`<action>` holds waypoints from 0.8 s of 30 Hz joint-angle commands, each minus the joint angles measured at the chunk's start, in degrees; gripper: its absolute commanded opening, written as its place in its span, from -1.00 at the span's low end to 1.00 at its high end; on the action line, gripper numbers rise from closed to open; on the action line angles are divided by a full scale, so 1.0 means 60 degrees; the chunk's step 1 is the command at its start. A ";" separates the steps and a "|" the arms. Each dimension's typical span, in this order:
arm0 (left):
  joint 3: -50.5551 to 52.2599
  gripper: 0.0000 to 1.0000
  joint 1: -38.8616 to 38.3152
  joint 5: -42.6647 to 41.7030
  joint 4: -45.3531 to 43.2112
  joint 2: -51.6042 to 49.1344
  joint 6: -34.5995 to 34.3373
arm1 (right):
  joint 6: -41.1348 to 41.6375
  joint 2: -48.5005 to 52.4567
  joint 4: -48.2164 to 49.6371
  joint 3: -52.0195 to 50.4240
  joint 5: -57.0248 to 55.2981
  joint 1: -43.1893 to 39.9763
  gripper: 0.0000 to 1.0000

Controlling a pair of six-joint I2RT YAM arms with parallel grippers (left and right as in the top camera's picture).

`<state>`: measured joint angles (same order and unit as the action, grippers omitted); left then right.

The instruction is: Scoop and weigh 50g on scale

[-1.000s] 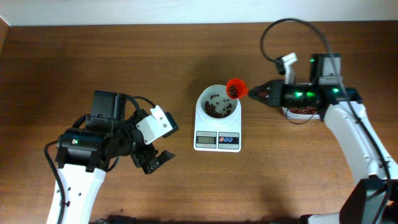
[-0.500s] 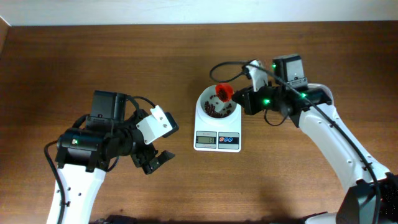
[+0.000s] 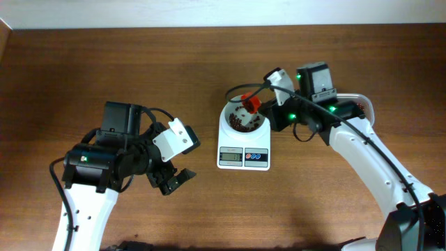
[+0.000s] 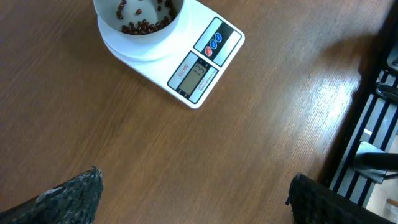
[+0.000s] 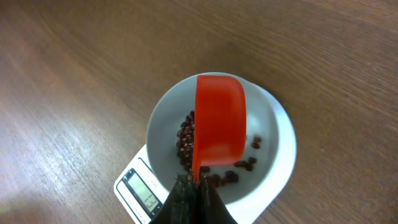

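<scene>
The white scale (image 3: 243, 158) stands mid-table with a round white bowl (image 3: 226, 116) on it, holding red beans (image 3: 239, 125). My right gripper (image 3: 267, 111) is shut on the handle of a red scoop (image 3: 251, 104). The scoop is over the bowl. In the right wrist view the scoop (image 5: 219, 121) is tipped to one side above the beans (image 5: 185, 142) in the bowl (image 5: 163, 124). The right gripper (image 5: 198, 184) pinches its handle. My left gripper (image 3: 174, 180) hangs open over bare wood, left of the scale (image 4: 205, 62); its fingers (image 4: 68, 196) hold nothing.
A clear tub of red beans (image 3: 354, 106) sits at the right, partly hidden behind my right arm. In the left wrist view a dark slatted frame (image 4: 373, 124) runs along the table's edge. Bare wood lies between the left gripper and the scale.
The right arm carried the scoop from beside the bowl's right rim to over the bowl and began to tilt it. The left arm has not moved.
</scene>
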<state>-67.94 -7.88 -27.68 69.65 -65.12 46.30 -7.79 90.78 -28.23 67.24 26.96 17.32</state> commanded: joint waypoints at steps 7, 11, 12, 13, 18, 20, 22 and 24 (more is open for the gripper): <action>-0.0200 0.98 0.0047 -0.0168 0.0018 0.0080 0.0164 | -0.0211 -0.0259 0.0033 0.0066 -0.1614 0.0696 -0.92; -0.0200 0.98 0.0047 -0.0168 0.0018 0.0080 0.0164 | -0.0211 -0.0259 0.0033 0.0066 -0.1617 0.0696 -0.92; -0.0200 0.98 0.0047 -0.0168 0.0018 0.0080 0.0164 | -0.0211 -0.0259 0.0033 0.0066 -0.1617 0.0696 -0.92; -0.0200 0.98 0.0047 -0.0171 0.0018 0.0080 0.0160 | -0.0211 -0.0259 0.0033 0.0066 -0.1617 0.0692 -0.92; -0.0200 0.98 0.0047 -0.0168 0.0018 0.0080 0.0160 | -0.0211 -0.0259 0.0033 0.0066 -0.1617 0.0696 -0.92; -0.0200 0.98 0.0047 -0.0171 0.0018 0.0080 0.0160 | -0.0211 -0.0259 0.0033 0.0066 -0.1614 0.0692 -0.92; -0.0200 0.98 0.0047 -0.0171 0.0018 0.0080 0.0160 | -0.0211 -0.0259 0.0033 0.0066 -0.1614 0.0696 -0.92; -0.0200 0.98 0.0047 -0.0171 0.0018 0.0080 0.0160 | -0.0240 -0.0259 0.0033 0.0066 -0.1614 0.0696 -0.92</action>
<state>-67.94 -7.88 -27.68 69.65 -65.12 46.33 -8.91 90.78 -28.23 67.24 17.80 21.10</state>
